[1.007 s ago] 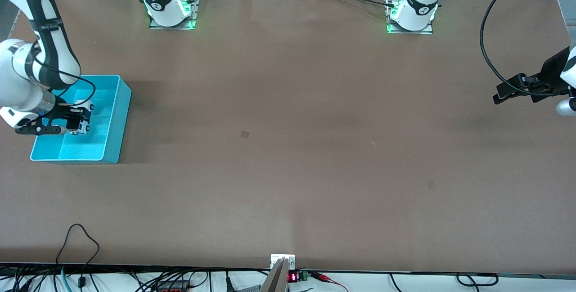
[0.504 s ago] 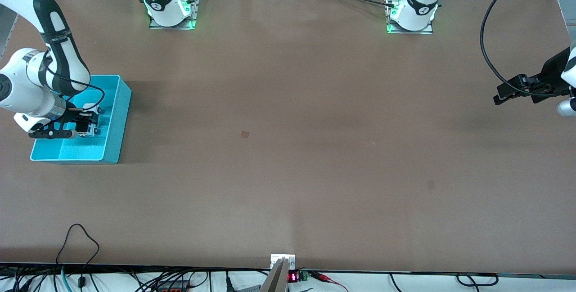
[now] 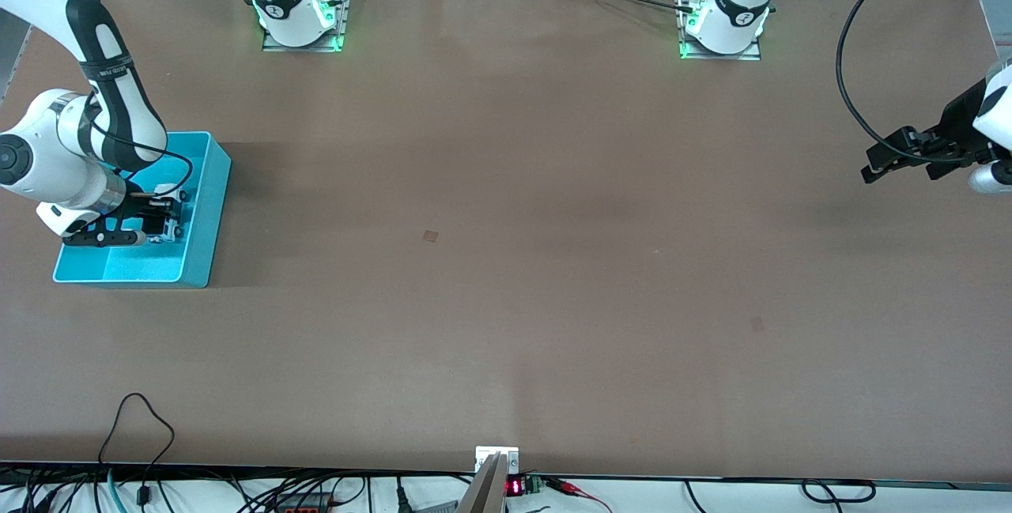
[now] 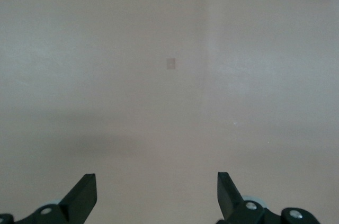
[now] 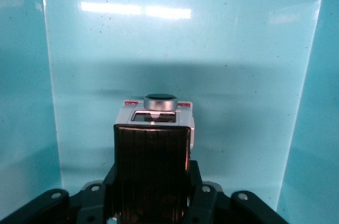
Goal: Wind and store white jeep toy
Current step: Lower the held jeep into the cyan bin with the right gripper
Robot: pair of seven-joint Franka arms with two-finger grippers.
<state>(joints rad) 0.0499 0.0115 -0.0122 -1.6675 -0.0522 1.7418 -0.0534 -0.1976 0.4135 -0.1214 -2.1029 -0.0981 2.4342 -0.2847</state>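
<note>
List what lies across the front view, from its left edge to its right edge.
Cyan bin with the right gripper holding the white jeep toy inside it → bare table → left gripper, open, waiting.

The white jeep toy (image 5: 159, 115) hangs pinched in the right gripper (image 3: 162, 220), low inside the cyan bin (image 3: 202, 213); its pale body shows a dark round wheel on top, red trim at the corners

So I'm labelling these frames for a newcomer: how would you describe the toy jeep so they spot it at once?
Find the cyan bin at the right arm's end of the table. The right gripper hangs inside it, shut on the white jeep toy. It is the only small white thing with a wheel against the blue walls.
</note>
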